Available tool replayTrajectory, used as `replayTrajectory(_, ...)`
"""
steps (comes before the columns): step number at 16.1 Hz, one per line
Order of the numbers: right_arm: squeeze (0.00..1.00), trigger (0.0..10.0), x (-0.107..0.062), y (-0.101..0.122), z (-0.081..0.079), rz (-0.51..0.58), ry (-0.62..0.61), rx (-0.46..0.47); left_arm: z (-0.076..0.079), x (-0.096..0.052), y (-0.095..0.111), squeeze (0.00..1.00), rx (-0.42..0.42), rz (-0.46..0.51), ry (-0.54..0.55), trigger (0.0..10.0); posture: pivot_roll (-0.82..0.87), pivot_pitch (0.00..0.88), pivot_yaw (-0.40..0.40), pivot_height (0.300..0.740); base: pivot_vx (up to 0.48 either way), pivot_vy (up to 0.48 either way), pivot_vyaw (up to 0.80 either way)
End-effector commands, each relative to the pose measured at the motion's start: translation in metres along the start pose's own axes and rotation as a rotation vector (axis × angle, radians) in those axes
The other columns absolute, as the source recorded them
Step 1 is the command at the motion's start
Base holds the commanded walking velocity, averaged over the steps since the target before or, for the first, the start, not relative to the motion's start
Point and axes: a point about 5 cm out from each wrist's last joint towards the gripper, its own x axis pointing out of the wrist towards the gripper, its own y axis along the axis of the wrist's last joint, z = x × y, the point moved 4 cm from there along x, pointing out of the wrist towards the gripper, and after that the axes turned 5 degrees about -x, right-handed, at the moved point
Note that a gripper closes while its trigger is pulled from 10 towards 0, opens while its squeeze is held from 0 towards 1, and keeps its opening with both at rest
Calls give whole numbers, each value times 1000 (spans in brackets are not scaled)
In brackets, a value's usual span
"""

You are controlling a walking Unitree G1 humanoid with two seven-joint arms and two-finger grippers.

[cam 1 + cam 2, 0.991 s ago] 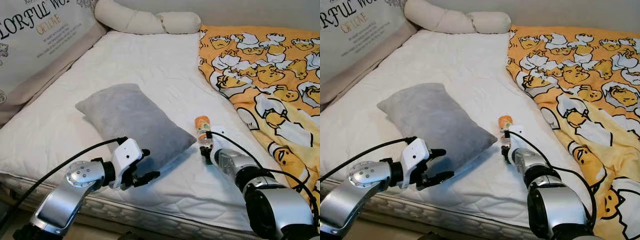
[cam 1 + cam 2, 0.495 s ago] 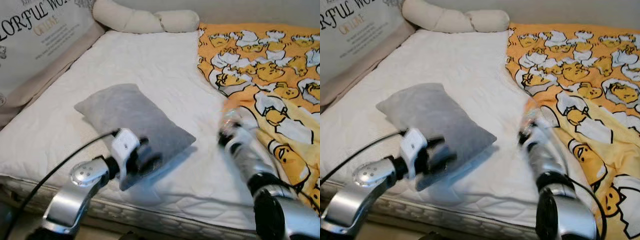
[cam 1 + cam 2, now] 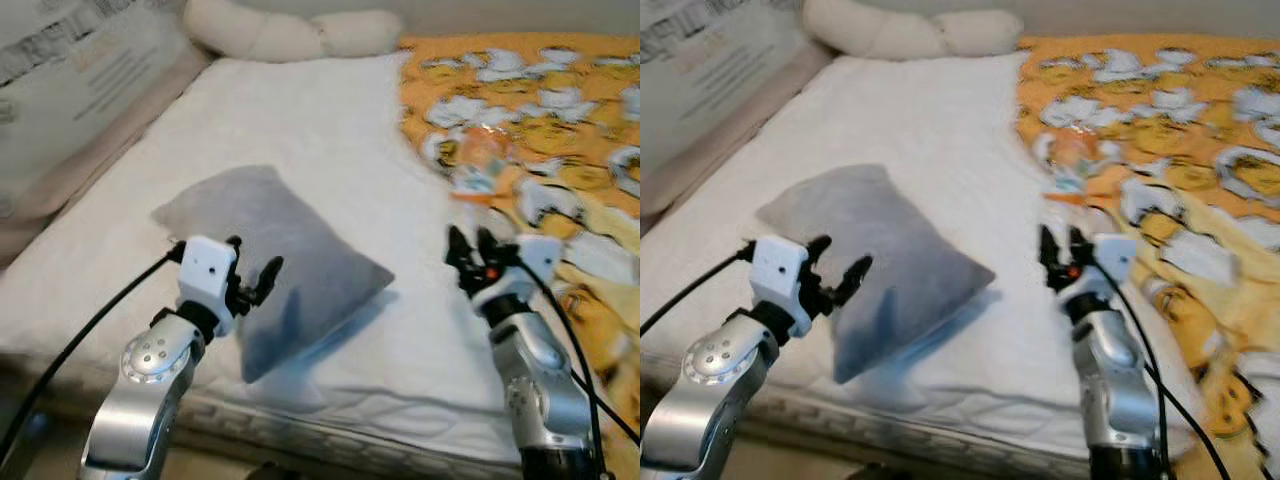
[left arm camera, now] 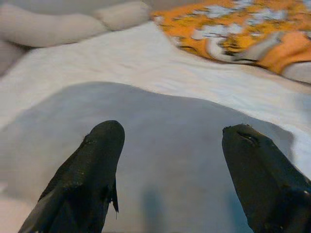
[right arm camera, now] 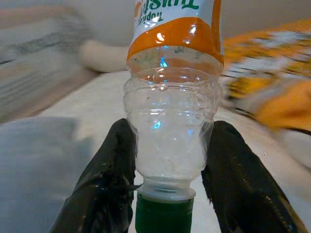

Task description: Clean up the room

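In the left eye view, a soft grey rectangular pillow [image 3: 275, 260] is seen lying on the white quilted mattress [image 3: 300, 120], and the left gripper [image 3: 250, 285] is raised just over the pillow's near half with its two black fingers spread apart, nothing between them. To the right, the right gripper [image 3: 470, 250] is lifted above the mattress beside the orange cartoon-print blanket [image 3: 560, 110] — a clear plastic bottle with an orange label [image 3: 478, 165] is seen blurred above it, held up against the blanket's edge. A long cream bolster cushion [image 3: 290, 30] is laid across the head of the bed. In the left wrist view, the spread fingers [image 4: 92, 170] are shown over the grey pillow's surface, not touching it as far as can be told. In the right wrist view, the bottle is shown clamped near its neck between the two black fingers [image 5: 107, 179], its dark green cap [image 5: 163, 213] nearest the camera — the labelled body points away.
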Motion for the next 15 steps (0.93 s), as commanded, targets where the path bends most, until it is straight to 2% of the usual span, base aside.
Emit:
replayTrajectory(1,0,10000,-4,6,-24,5,96,-11,-8,-7,0,0,12,-9,61,10000,-48,0,129,740,0,0,800)
replayTrajectory(3,0,10000,-16,6,-39,-21,139,-8,-6,-11,-1,0,10,-12,89,10000,-45,0,120,740,0,0,800)
replayTrajectory(6,0,10000,-40,-10,-42,-130,116,10,-3,-21,-8,0,-22,-50,130,10000,-24,0,93,740,0,0,800)
replayTrajectory(9,0,10000,-49,-16,-43,-184,111,1,-4,-26,-17,0,-116,-88,164,10000,-23,0,93,740,0,0,800)
replayTrajectory(10,0,10000,-51,-16,-43,-193,109,-4,-4,-27,-18,0,-122,-90,170,10000,-24,0,92,740,0,0,800)
replayTrajectory(13,0,10000,-52,-12,-37,-199,83,-27,-5,-26,-19,0,-22,-87,177,10000,-36,0,93,740,0,0,800)
replayTrajectory(15,0,10000,-51,-9,-32,-194,58,-32,-5,-21,-16,0,-15,-75,180,10000,-47,0,94,740,0,0,800)
